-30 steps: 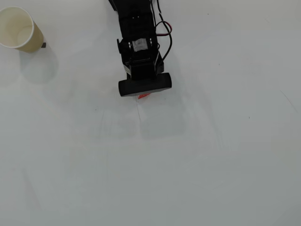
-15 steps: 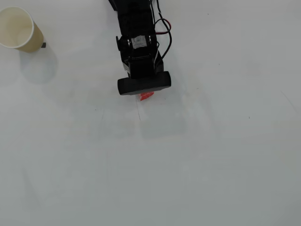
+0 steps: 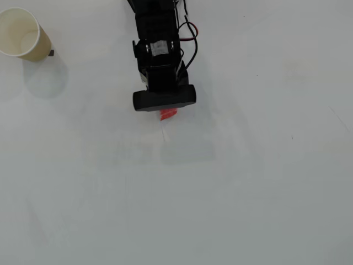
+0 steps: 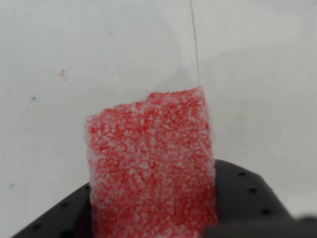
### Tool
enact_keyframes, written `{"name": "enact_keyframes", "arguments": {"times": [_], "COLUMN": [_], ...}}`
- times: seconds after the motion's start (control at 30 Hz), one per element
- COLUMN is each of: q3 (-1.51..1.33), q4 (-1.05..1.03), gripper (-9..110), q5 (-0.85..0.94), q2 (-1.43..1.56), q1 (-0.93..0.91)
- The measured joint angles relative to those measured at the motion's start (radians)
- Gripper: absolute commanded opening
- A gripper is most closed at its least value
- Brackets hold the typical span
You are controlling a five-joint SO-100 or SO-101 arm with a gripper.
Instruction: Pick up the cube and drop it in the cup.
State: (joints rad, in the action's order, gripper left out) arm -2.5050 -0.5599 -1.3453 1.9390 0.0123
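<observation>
The cube [image 4: 151, 148] is red and speckled and fills the middle of the wrist view. Black fingers [image 4: 247, 198] sit against its lower left and lower right sides, so my gripper [image 4: 153, 213] is shut on it. In the overhead view only a small red sliver of the cube [image 3: 168, 114] shows below the black gripper head [image 3: 164, 99], which hides the fingertips. The cup [image 3: 19, 33] is tan with a white inside. It stands upright in the top left corner, far left of the gripper.
The white table [image 3: 231, 193] spreads out below and to the right of the arm. Red and black wires [image 3: 190, 38] loop off the arm's right side. A small dark mark [image 3: 51, 53] lies beside the cup's base.
The gripper head has shifted slightly left and toward the top of the overhead view. A little more of the red cube shows below it, and its faint shadow on the table has shifted.
</observation>
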Motion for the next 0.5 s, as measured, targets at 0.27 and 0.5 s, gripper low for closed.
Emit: {"name": "enact_keyframes", "arguments": {"times": [0.27, 0.5], "q3": [0.0, -0.002], "q4": [0.0, 0.0], "gripper": [6, 6], "q5": [-0.002, -0.003], "q2": [0.067, 0.173], "q1": [-0.098, -0.186]}}
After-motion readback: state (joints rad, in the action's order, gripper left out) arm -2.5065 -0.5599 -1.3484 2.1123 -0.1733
